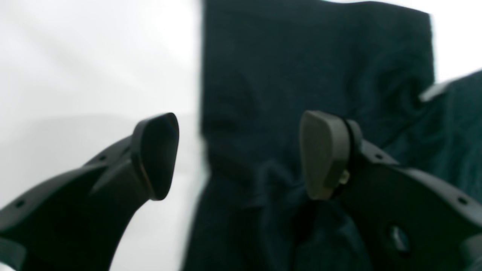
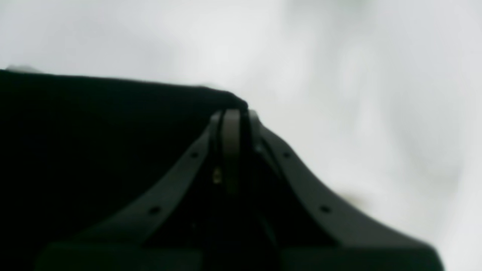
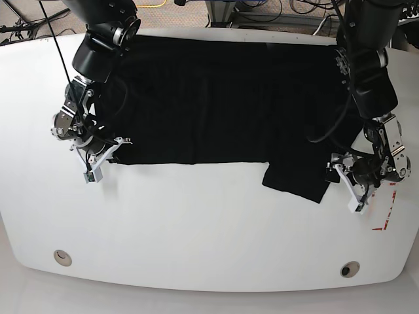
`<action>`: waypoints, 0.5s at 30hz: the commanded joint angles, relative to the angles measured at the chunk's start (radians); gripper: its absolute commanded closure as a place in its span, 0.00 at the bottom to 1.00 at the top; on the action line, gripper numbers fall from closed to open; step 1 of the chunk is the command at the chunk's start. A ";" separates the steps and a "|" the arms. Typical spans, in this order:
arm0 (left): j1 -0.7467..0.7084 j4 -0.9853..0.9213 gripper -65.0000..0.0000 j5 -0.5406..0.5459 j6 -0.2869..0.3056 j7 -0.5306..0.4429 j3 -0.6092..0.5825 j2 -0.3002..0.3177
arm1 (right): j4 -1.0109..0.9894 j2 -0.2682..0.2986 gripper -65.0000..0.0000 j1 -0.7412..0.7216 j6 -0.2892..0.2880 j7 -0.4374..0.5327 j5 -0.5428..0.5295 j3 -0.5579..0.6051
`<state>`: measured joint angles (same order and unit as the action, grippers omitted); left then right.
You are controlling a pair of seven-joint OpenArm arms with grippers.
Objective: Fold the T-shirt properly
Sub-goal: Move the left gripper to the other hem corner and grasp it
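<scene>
Black cloth covers the far half of the white table (image 3: 196,222): the T-shirt (image 3: 216,98) lies flat there, spread wide from one side to the other, and no print shows on the side that faces up. Its weave looks soft and matte, with small wrinkles. The near edge runs almost straight across the table, but near my left side one flap (image 3: 296,180) hangs lower than the rest and ends in a slanted corner. The far edge lies close to the far rim of the table.

My left gripper (image 1: 239,154) stands wide open and holds nothing. Its two pads are smooth, rounded and dark, one over bare white table and the other over the cloth, so the straight side edge of the cloth passes between them. In the base view this gripper (image 3: 350,183) is just beside the low flap, near the side rim of the table, and a small red mark (image 3: 386,219) is on the surface close to it.

My right gripper (image 2: 235,113) is closed tight on a corner of the T-shirt; in its wrist view the two fingers meet and the black cloth rises in a rounded fold right at their tips. In the base view this gripper (image 3: 98,154) sits at the other near corner of the cloth.

White, smooth table is free along the whole near side, with two small round holes (image 3: 63,257) near the front rim.
</scene>
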<state>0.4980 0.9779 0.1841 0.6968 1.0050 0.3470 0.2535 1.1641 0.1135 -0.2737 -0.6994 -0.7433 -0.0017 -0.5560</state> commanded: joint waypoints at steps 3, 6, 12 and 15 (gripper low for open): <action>0.015 0.011 0.28 0.018 0.001 -0.039 -0.038 0.037 | 0.006 0.007 0.99 -0.008 0.001 -0.034 0.024 0.001; -0.003 0.005 0.28 0.022 0.001 -0.041 -0.058 0.040 | 0.007 0.007 0.99 -0.008 0.001 -0.034 0.024 0.001; -0.011 -0.024 0.28 0.024 0.001 -0.041 -0.059 0.034 | 0.007 0.007 0.99 0.003 0.001 -0.034 0.024 0.001; -0.012 -0.047 0.28 0.024 0.001 -0.042 -0.058 0.022 | 0.007 0.007 0.99 0.003 0.001 -0.034 0.024 0.001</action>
<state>0.4561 0.9283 0.1940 0.6964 0.9737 0.2871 0.2722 1.1652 0.1139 -0.2653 -0.6994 -0.7353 -0.0074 -0.5560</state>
